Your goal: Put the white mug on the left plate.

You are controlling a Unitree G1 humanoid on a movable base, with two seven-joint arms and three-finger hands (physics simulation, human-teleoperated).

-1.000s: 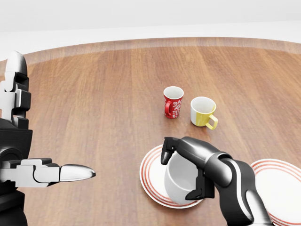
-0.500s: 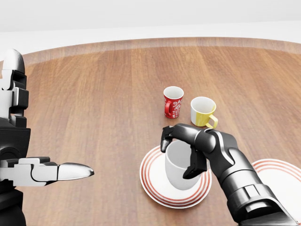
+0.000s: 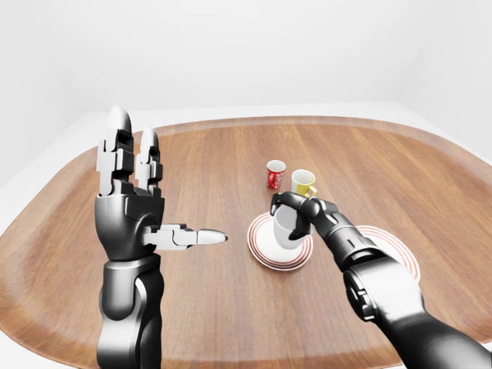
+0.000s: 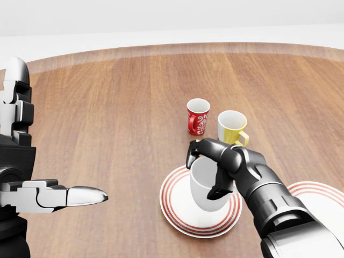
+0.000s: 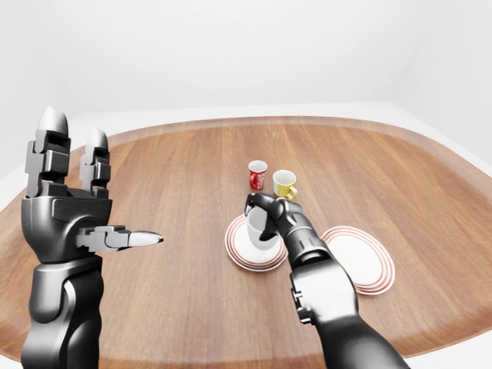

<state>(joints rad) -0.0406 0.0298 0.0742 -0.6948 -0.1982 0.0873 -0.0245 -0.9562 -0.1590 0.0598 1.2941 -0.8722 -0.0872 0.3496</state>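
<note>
Not yet righted: white mug (image 4: 204,183) tilted.

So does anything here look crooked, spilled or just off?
Only the white mug: the right hand grips it over the left plate, and it leans instead of standing straight. Nothing is spilled or broken. The red mug and yellow mug stand upright. The left hand is open, holding nothing.
</note>
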